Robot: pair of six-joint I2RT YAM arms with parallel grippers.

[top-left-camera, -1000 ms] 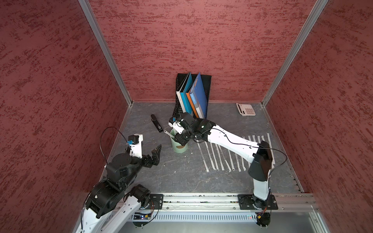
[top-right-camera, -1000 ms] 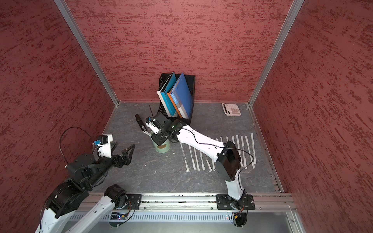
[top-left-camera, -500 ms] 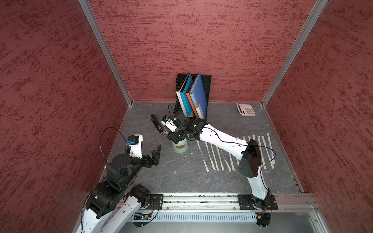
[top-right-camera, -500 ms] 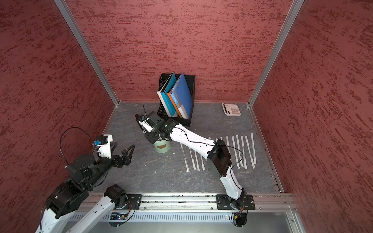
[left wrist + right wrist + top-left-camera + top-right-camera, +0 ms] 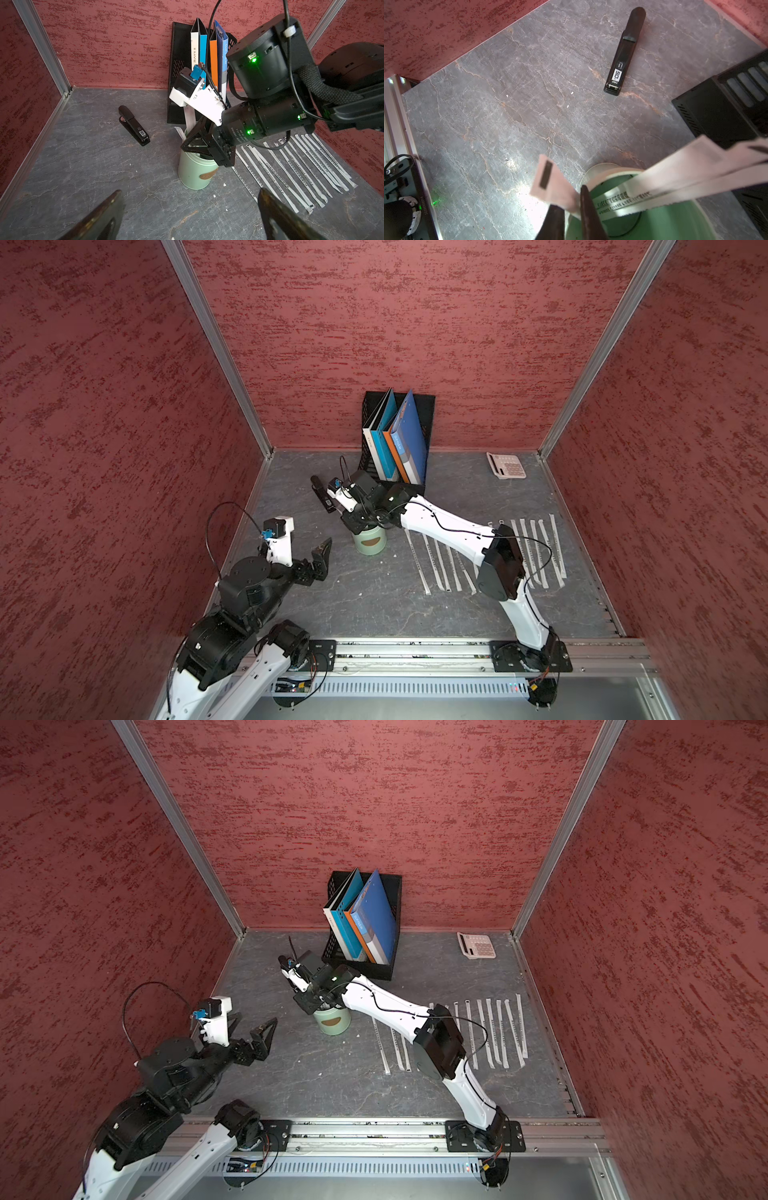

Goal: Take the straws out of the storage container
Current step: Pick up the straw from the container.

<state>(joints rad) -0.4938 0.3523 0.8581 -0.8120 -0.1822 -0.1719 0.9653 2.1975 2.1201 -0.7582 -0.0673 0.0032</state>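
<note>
The storage container (image 5: 370, 541) (image 5: 332, 1022) (image 5: 195, 172) is a mint-green cup standing left of the table's middle. A few wrapped straws (image 5: 190, 118) (image 5: 675, 178) lean out of it toward the rack. My right gripper (image 5: 359, 522) (image 5: 316, 1004) (image 5: 199, 145) (image 5: 570, 199) hangs over the cup's rim, its jaws closing on one straw (image 5: 556, 187) just above the rim. Several more straws (image 5: 540, 551) (image 5: 498, 1031) (image 5: 301, 170) lie in a row on the table to the right. My left gripper (image 5: 251, 1023) (image 5: 190, 195) is open and empty, left of the cup.
A black stapler (image 5: 323, 499) (image 5: 134, 125) (image 5: 625, 52) lies behind the cup to the left. The black mesh file rack (image 5: 424, 406) (image 5: 392, 886) (image 5: 180, 72) with blue folders stands right behind it. A calculator (image 5: 506, 465) (image 5: 476, 945) sits at the back right corner.
My right gripper has shifted a little to the back left over the cup and its jaws are closing on a straw. The left arm has stayed still.
</note>
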